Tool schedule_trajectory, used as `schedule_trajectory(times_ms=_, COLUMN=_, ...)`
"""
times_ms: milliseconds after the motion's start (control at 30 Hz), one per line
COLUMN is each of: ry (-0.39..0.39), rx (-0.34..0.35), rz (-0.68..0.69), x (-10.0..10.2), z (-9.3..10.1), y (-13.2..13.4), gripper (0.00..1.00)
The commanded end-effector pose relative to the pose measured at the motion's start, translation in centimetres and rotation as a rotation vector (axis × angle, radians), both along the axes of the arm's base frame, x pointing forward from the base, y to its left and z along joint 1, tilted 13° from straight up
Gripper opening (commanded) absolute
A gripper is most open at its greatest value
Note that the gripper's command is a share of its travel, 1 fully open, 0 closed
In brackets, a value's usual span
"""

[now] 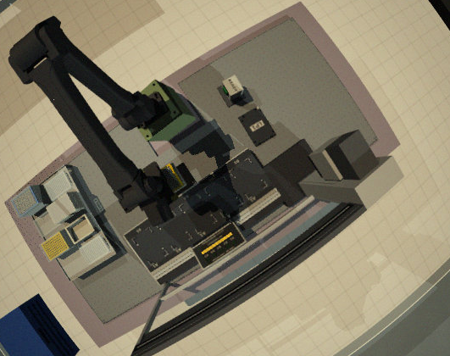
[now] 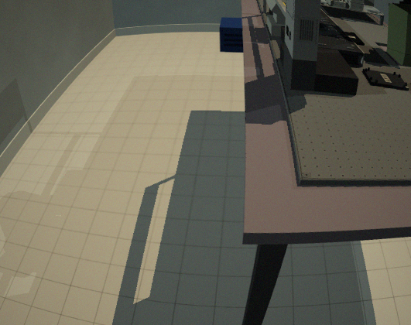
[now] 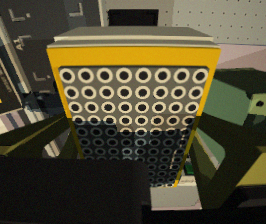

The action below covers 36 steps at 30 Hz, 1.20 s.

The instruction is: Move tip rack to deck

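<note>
Yellow tip rack (image 3: 133, 100), uncovered, its grey field filled with pale rings in every place I can see; the near rows lie in shadow. I have it clamped across its long sides in the hand (image 3: 135, 165), whose fingers stand wide apart on the rack's body, one at each side of the wrist view. In the top view the same rack (image 1: 174, 175) hangs at the end of the dark arm (image 1: 93, 141), just at the near edge of the liquid handler's deck (image 1: 208, 205), above its black plates with pale corner brackets; I cannot tell how high it rides above them. On the far side of the deck a yellow bar shows on a dark panel (image 1: 218, 245), and beyond it runs the handler's long front rail (image 1: 258, 273). To the right of the deck stand a grey box (image 1: 347, 154) on a pale ledge, a black nest with a pale label (image 1: 257, 126), and a small pale key block with a green mark (image 1: 232, 86). Under the arm's base sits a green block (image 1: 169, 112). At the left end of the tabletop (image 1: 114, 336) the shelf (image 1: 89, 188) carries several racks and blocks: a second yellow rack (image 1: 55, 245), a blue-framed one (image 1: 25, 200), pale covered ones (image 1: 57, 184) and an open cream-coloured tray (image 1: 82, 229). The exterior view shows the tabletop's pink edge (image 2: 317, 210) and a blue cabinet (image 2: 231, 34) on the floor.
</note>
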State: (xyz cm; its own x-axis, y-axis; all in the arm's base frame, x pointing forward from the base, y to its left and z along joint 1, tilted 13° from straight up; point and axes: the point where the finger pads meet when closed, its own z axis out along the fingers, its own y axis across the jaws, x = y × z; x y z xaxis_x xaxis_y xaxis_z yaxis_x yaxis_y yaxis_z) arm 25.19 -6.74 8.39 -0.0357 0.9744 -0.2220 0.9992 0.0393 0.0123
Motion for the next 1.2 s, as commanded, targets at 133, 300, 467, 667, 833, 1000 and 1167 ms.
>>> schedule_trajectory(times_ms=133, ry=-0.023, rx=-0.004, rz=0.001, x=1.1, z=-0.6, y=-0.7, gripper=0.00)
schedule_trajectory(times_ms=300, ry=-0.009, rx=-0.002, rz=0.001, x=0.5, z=-1.7, y=-0.7, gripper=0.00)
schedule_trajectory(times_ms=467, ry=-0.009, rx=-0.002, rz=0.001, x=0.6, z=-2.4, y=-0.9, gripper=0.00)
schedule_trajectory(times_ms=667, ry=-0.023, rx=-0.004, rz=0.001, x=1.2, z=-2.9, y=-1.2, gripper=0.00)
schedule_trajectory(times_ms=833, ry=-0.009, rx=-0.001, rz=0.001, x=0.6, z=-4.2, y=-1.3, gripper=0.00)
schedule_trajectory(times_ms=1000, ry=-0.030, rx=-0.005, rz=0.001, x=1.6, z=-4.0, y=-1.6, gripper=0.00)
schedule_trajectory(times_ms=1167, ry=-0.008, rx=-0.001, rz=0.001, x=0.6, z=-5.5, y=-1.6, gripper=0.00)
